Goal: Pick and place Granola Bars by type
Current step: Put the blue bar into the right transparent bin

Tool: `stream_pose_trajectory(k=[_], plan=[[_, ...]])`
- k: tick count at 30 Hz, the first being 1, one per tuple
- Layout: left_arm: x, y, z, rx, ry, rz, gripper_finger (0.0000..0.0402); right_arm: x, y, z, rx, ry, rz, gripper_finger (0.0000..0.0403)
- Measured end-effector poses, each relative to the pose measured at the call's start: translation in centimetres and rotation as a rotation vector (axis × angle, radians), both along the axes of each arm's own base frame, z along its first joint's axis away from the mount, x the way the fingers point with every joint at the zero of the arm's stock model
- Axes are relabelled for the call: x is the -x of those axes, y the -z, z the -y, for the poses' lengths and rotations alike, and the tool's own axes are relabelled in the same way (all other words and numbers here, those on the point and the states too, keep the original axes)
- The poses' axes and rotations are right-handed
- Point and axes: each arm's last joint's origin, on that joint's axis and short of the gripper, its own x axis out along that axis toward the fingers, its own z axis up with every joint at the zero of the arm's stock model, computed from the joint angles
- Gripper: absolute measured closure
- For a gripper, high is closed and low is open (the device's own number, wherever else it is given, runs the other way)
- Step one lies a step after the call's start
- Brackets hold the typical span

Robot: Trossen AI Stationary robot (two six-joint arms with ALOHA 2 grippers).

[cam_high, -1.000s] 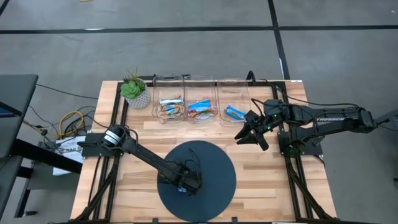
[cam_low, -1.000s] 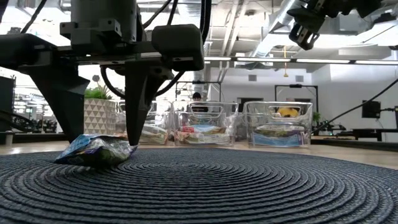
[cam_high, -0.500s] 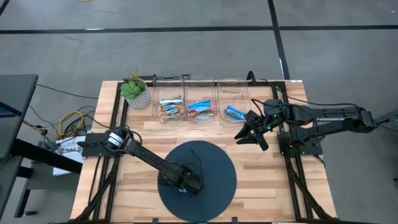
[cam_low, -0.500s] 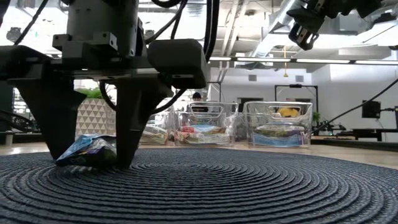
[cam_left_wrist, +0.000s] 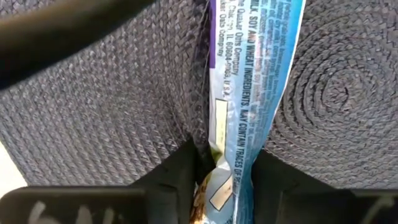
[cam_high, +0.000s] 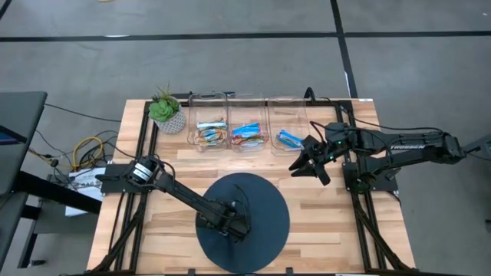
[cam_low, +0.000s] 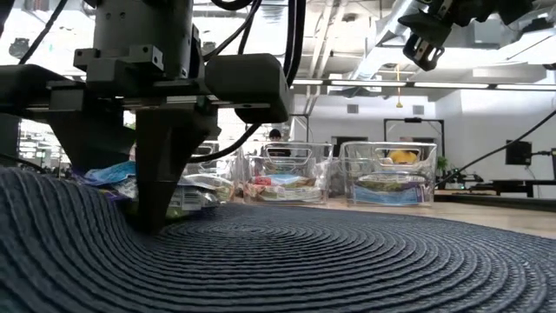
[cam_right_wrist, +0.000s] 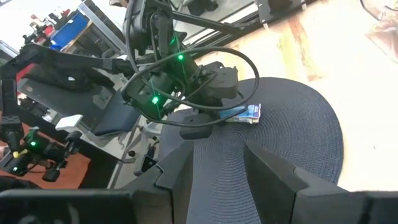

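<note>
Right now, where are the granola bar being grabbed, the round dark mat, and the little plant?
granola bar (cam_left_wrist: 249, 106), left wrist view, wrapper's printed middle.
round dark mat (cam_high: 265, 201), high view, bare woven part.
little plant (cam_high: 164, 106), high view, green leaves.

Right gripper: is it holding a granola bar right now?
No, the right gripper hangs open and empty; the only loose bar sits in the left gripper.

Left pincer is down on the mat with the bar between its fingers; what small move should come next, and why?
Probably a short straight lift. The left pincer has its fingers closed on the light blue granola bar, and the round mat is bunched up beside it, so rising should show whether the mat drops away. The right pincer waits open near the bins.
</note>
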Motion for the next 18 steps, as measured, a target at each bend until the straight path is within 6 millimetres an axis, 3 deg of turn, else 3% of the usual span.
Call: stream_pose_trajectory(k=[7, 18], plan=[[0.06, 0.05, 0.07, -0.002, 0.049, -0.002, 0.0286, 0.00, 0.00, 0.00, -0.001, -0.001, 0.000, 0.0270], [0.09, 0.12, 0.08, -0.005, 0.089, -0.004, 0.0172, 0.00, 0.00, 0.00, -0.001, -0.001, 0.000, 0.0270]])
